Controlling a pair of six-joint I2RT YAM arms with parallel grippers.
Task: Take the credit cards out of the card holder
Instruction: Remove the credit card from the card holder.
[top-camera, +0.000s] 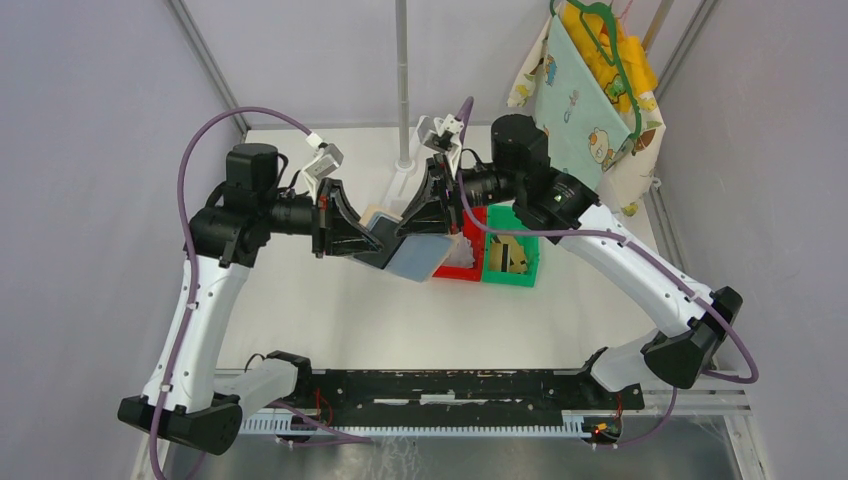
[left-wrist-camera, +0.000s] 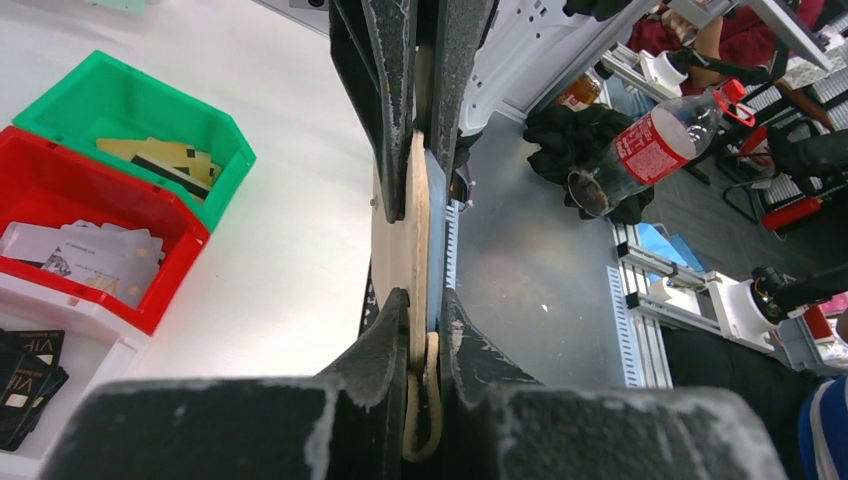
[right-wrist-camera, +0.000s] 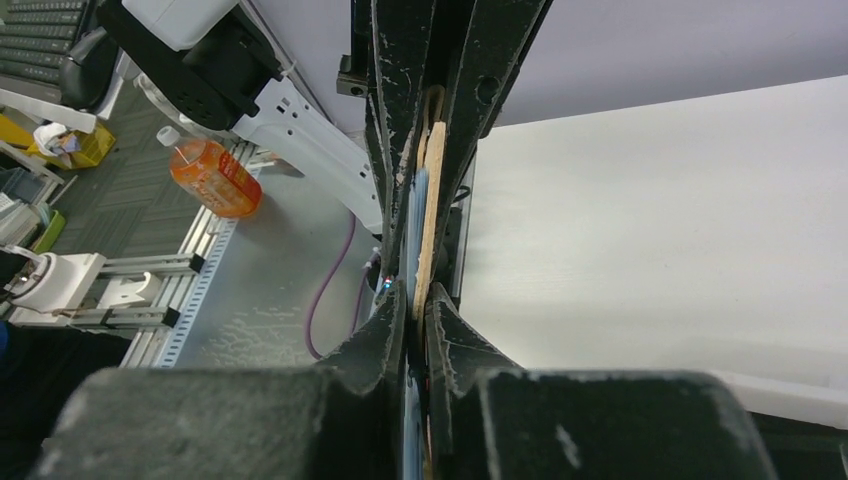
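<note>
The card holder (top-camera: 413, 256), tan with a pale blue-grey face, hangs in the air between both grippers, over the left end of the row of bins. My left gripper (top-camera: 372, 243) is shut on its left edge and my right gripper (top-camera: 428, 228) is shut on its upper right edge. In the left wrist view the holder (left-wrist-camera: 414, 225) is edge-on in my left gripper (left-wrist-camera: 425, 305). In the right wrist view it (right-wrist-camera: 427, 215) is edge-on in my right gripper (right-wrist-camera: 415, 297). Gold cards (left-wrist-camera: 160, 160) lie in the green bin, silver-grey cards (left-wrist-camera: 100, 262) in the red bin, black cards (left-wrist-camera: 25, 375) in the white bin.
The green bin (top-camera: 512, 272), red bin (top-camera: 462, 270) and white bin (left-wrist-camera: 70, 310) stand side by side at mid table under the right gripper. A metal pole (top-camera: 402, 90) stands at the back. A cloth bag (top-camera: 590, 95) hangs at the back right.
</note>
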